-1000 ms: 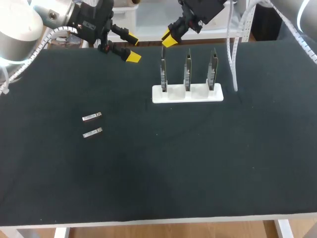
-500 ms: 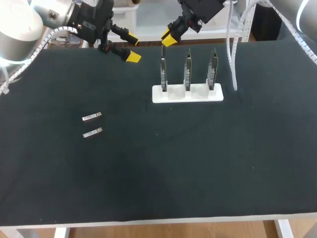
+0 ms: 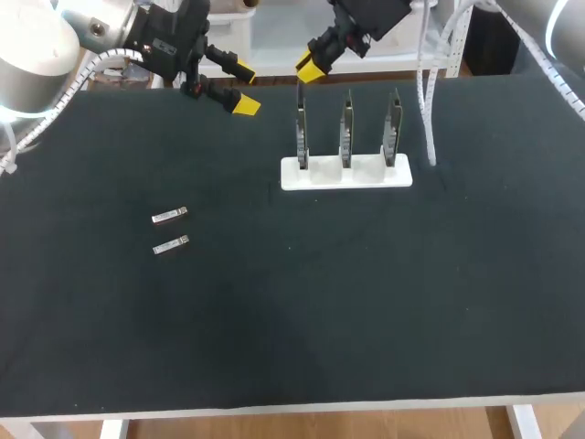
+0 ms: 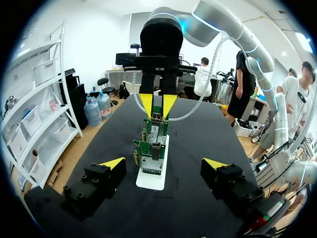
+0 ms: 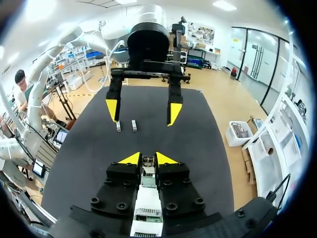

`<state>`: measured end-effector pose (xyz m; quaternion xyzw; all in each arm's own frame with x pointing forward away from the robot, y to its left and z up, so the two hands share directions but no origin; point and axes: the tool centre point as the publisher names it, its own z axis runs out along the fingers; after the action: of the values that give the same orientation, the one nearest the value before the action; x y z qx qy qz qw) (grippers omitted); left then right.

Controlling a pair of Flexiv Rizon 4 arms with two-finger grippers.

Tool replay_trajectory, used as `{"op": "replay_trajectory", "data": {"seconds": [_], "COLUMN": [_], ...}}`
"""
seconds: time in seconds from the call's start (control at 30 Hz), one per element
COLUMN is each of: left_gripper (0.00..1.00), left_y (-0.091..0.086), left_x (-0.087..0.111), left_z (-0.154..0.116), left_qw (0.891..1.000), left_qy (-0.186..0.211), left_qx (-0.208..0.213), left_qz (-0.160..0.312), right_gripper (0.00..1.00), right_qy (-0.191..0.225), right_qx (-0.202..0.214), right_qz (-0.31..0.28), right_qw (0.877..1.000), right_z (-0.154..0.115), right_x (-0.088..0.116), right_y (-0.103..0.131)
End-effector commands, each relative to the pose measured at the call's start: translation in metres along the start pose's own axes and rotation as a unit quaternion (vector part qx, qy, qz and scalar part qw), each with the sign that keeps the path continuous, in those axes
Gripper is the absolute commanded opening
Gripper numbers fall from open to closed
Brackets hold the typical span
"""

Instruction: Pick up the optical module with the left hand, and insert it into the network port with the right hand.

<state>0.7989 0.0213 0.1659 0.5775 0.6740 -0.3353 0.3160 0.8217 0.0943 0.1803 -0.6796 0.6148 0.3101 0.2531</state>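
We are holding our right pincer (image 3: 309, 66), narrowly parted and pinching nothing, still above the port boards (image 3: 345, 137). Our left pincer (image 3: 243, 87) is hanging spread wide, unmoved. The optical module (image 3: 170, 216) and its twin (image 3: 171, 245) are lying on the counter (image 3: 366, 302) at its seven o'clock, so the pickup is still waiting.
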Motion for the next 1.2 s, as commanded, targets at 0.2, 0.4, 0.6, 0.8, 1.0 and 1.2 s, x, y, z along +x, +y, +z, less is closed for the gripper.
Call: {"op": "replay_trajectory", "data": {"seconds": [0.2,0.4,0.6,0.8,1.0,1.2], "left_gripper": [1.0,1.0,1.0,1.0,1.0,1.0], "left_y": [-0.0014,-0.0014,-0.0014,-0.0014,-0.0014,-0.0014], "left_x": [-0.0003,-0.0003,-0.0003,-0.0003,-0.0003,-0.0003], "left_z": [0.0001,0.0001,0.0001,0.0001,0.0001,0.0001], "left_qw": [1.0,1.0,1.0,1.0,1.0,1.0], "left_qy": [0.001,0.001,0.001,0.001,0.001,0.001], "left_qx": [-0.002,-0.002,-0.002,-0.002,-0.002,-0.002], "left_qz": [-0.001,-0.001,-0.001,-0.001,-0.001,-0.001], "right_gripper": [0.0,0.0,0.0,0.0,0.0,0.0], "right_qy": [0.006,0.007,0.008,0.009,0.009,0.01], "right_qx": [-0.293,-0.291,-0.293,-0.295,-0.294,-0.293], "right_qz": [0.0,0.001,0.002,0.0,0.001,0.001], "right_qw": [0.956,0.957,0.956,0.956,0.956,0.956], "right_z": [0.001,0.0002,0.0027,0.0041,0.0044,0.0039], "right_x": [0.0012,0.0019,0.0027,0.0018,0.002,0.0016], "right_y": [-0.0033,-0.003,-0.0016,-0.0023,-0.0038,-0.0034]}}
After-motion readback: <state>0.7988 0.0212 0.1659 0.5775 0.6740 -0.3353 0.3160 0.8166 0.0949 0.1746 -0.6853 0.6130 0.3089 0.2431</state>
